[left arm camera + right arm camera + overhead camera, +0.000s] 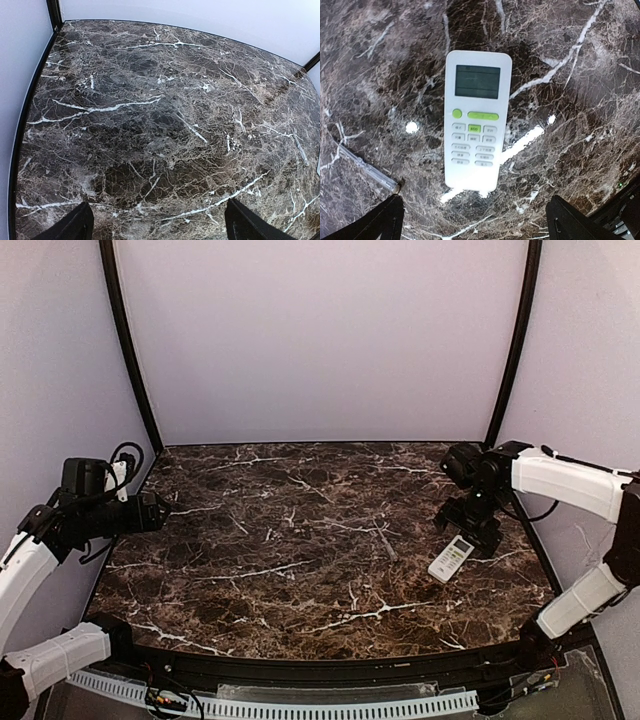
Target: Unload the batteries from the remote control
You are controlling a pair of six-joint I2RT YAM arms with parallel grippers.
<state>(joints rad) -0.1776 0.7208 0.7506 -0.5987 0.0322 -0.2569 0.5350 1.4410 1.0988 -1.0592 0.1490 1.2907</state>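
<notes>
The white remote control point(451, 558) lies face up on the dark marble table point(300, 540) at the right side. In the right wrist view the remote control point(476, 120) shows its display window and green and pale buttons. My right gripper point(470, 525) hangs just above and behind the remote, open and empty; its black fingertips point(570, 220) stand wide apart, near the remote's button end. My left gripper point(150, 512) is at the far left edge, open and empty, its fingertips point(75, 225) over bare marble. No batteries are in view.
A thin clear rod-like piece point(365, 167) lies on the marble left of the remote. Black frame posts point(130, 350) and pale walls enclose the table. A white perforated strip point(300, 708) runs along the near edge.
</notes>
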